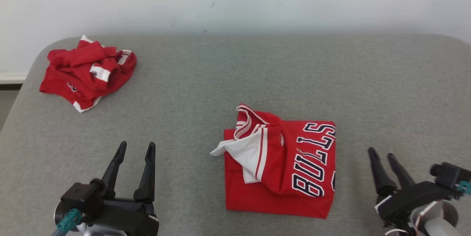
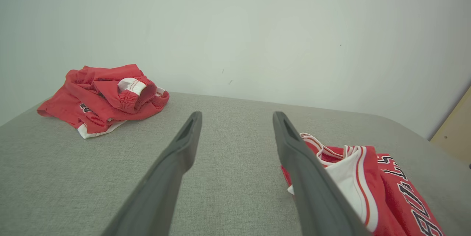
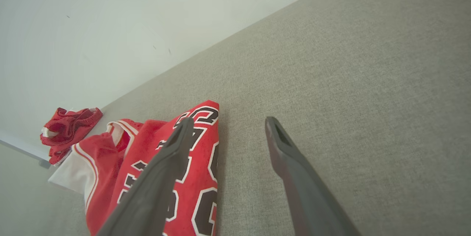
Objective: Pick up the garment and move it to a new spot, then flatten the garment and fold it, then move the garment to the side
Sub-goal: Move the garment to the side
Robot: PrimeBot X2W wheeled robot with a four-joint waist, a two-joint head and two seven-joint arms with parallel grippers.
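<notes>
A red jersey with "BULLS" lettering, the garment [image 1: 290, 166], lies folded into a rough rectangle near the middle of the grey padded table [image 1: 235, 81], with a white-trimmed flap turned over its left part. It also shows in the left wrist view [image 2: 368, 180] and the right wrist view [image 3: 165, 162]. My left gripper [image 1: 136, 147] hovers open at the lower left, well left of the jersey, holding nothing. My right gripper [image 1: 382, 153] stands open at the lower right, just right of the jersey, also holding nothing.
A crumpled pair of red shorts with white trim [image 1: 86, 72] lies at the table's far left corner, seen too from the left wrist [image 2: 106, 96] and the right wrist [image 3: 68, 125]. A pale wall [image 1: 235, 0] runs behind the table. A tan panel [image 2: 454, 129] stands at the right.
</notes>
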